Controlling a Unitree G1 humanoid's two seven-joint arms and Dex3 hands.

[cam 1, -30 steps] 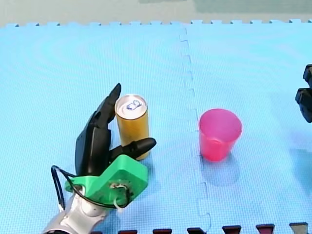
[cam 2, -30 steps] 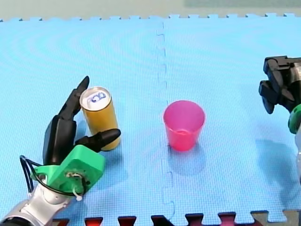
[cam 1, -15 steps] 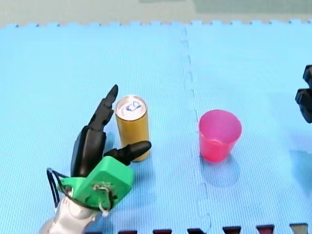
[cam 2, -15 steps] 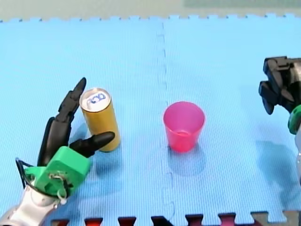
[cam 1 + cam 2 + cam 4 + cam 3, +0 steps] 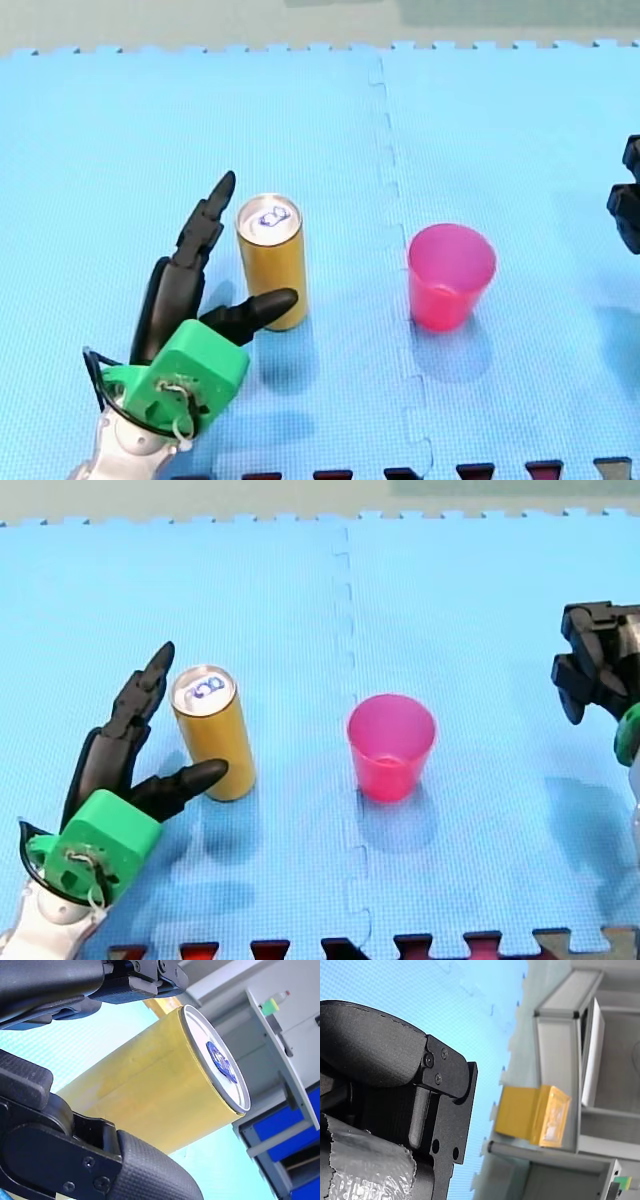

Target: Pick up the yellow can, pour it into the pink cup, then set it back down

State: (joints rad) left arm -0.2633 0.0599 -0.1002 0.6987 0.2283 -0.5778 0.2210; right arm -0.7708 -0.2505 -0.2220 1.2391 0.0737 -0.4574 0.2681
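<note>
Left of the pink cup point(image 5: 451, 275), the yellow can point(image 5: 271, 262) stands upright on the blue mat point(image 5: 120, 130) between the left hand's point(image 5: 178, 300) released fingers, thumb beside its upper half, so an uneven squeeze could tip it, while the right hand point(image 5: 595, 665) hangs at the mat's far right edge.

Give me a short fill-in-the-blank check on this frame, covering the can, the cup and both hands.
1. The yellow can stands ___ on the blue mat.
2. The cup, right of the can in the head views, is ___ in colour.
3. The left hand is open beside the ___, holding nothing.
4. The right hand is at the mat's right side, nearer the ___ than the can.
Missing words: upright; pink; can; cup.
</note>
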